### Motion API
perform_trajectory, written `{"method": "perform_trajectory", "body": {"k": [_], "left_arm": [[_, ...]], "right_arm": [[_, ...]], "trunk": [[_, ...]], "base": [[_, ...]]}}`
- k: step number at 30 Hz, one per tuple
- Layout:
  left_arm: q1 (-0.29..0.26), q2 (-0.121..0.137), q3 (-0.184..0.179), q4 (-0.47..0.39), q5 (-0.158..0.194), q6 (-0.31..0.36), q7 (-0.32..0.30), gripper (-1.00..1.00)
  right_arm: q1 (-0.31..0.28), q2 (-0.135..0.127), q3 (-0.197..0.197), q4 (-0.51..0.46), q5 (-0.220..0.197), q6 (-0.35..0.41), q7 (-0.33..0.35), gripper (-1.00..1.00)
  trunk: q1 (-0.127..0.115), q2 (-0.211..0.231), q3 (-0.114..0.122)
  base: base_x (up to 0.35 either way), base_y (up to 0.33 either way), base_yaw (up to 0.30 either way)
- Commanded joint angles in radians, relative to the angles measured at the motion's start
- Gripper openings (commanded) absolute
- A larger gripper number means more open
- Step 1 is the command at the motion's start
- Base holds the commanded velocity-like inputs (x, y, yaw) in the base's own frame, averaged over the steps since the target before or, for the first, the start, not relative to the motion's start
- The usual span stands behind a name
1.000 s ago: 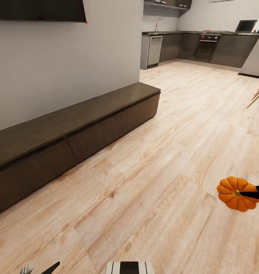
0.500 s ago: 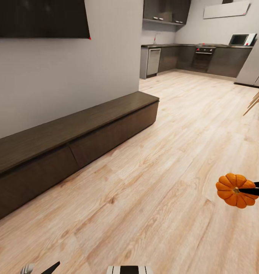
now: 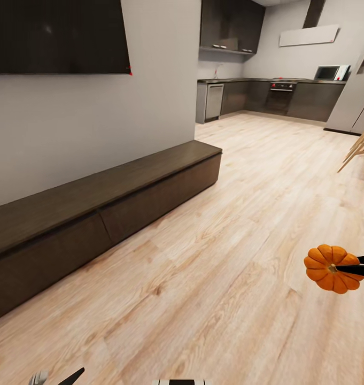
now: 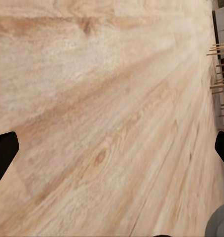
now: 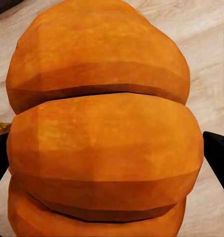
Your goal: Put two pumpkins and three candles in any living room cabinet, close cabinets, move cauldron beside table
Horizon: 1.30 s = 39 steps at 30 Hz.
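Dark brown wood runs along the wall at the left: your cabinet point(image 3: 104, 206), long and low, with every visible drawer front flush and shut. A black screen point(image 3: 56, 35) hangs on the wall above it. Your left gripper point(image 4: 112, 158) hangs low over bare plank floor point(image 3: 214, 251); in the left wrist view its two black fingers sit at opposite edges of the picture, spread wide, with nothing between them.

Further right, at the far end of the room, you have a kitchen with dark units point(image 3: 267, 96), which plays no part in this job.

At the right edge, your right gripper point(image 3: 358, 266) is pinching a pumpkin point(image 3: 331, 268), held clear above the floor and well apart from the cabinet. The right wrist view confirms it: orange ribs between the two black fingers point(image 5: 218, 150).

Assessment: you are early in the task. One pumpkin is in hand but not yet stowed, and no drawer is open to receive it. The second pumpkin, three candles and the pot are presumably still to be dealt with.
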Motion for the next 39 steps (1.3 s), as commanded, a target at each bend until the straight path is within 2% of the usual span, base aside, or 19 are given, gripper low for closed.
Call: {"method": "perform_trajectory", "body": {"k": [1,6,18,28,39], "left_arm": [[0.0,0.0,0.002,0.001,-0.001,0.006,-0.003,1.0],[0.0,0.0,0.002,0.0,-0.001,0.006,-0.003,1.0],[0.0,0.0,0.002,0.001,-0.001,0.006,-0.003,1.0],[0.0,-0.003,0.002,0.0,-0.002,0.002,0.001,1.0],[0.0,-0.006,0.002,0.0,-0.002,0.0,0.004,1.0]], "right_arm": [[0.0,0.0,-0.003,-0.001,0.005,0.011,0.005,-1.0],[0.0,-0.004,-0.004,-0.001,0.006,0.01,0.005,-1.0],[0.0,-0.006,-0.004,-0.002,0.006,0.009,0.004,-1.0],[0.0,-0.005,-0.004,-0.002,0.005,0.009,0.004,-1.0],[0.0,-0.005,-0.004,-0.002,0.005,0.009,0.004,-1.0]], "trunk": [[-0.001,0.0,0.003],[-0.003,0.001,0.022],[-0.003,0.001,0.022],[-0.003,0.001,0.022],[-0.003,0.001,0.022]], "base": [[0.0,0.0,0.0],[0.0,0.0,0.0],[0.0,0.0,-0.018],[0.0,-0.027,-0.259],[0.042,-0.283,-0.298]]}}
